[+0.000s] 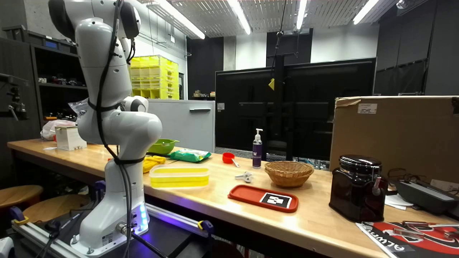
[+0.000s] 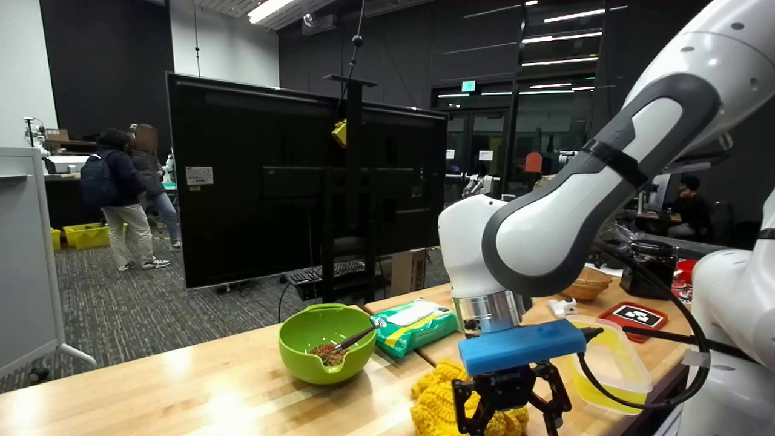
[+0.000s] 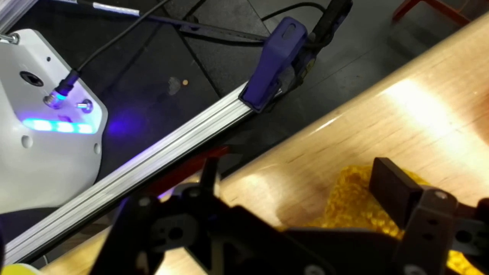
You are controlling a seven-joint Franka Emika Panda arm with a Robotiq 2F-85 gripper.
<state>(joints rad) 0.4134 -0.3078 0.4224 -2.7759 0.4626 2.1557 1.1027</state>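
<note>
My gripper (image 2: 510, 424) points down in an exterior view, its jaws wide apart with nothing between them. A crumpled yellow knitted cloth (image 2: 439, 399) lies on the table just behind and below it. In the wrist view the gripper (image 3: 301, 183) spans bare wood and part of the yellow cloth (image 3: 347, 198), which shows beneath the right-hand finger (image 3: 393, 191). Whether that finger touches the cloth I cannot tell. Close by stand a clear container with yellow sides (image 2: 611, 363), a green-and-white wipes pack (image 2: 418, 327) and a green bowl (image 2: 315, 345) holding a spoon and brownish bits.
Farther along the table are a red tray (image 1: 247, 197), a wicker basket (image 1: 289, 175), a pump bottle (image 1: 257, 154), a red measuring cup (image 1: 228, 157) and a dark canister (image 1: 358, 193). The table edge (image 3: 313, 126) and a purple clamp (image 3: 273, 61) lie beside the robot base.
</note>
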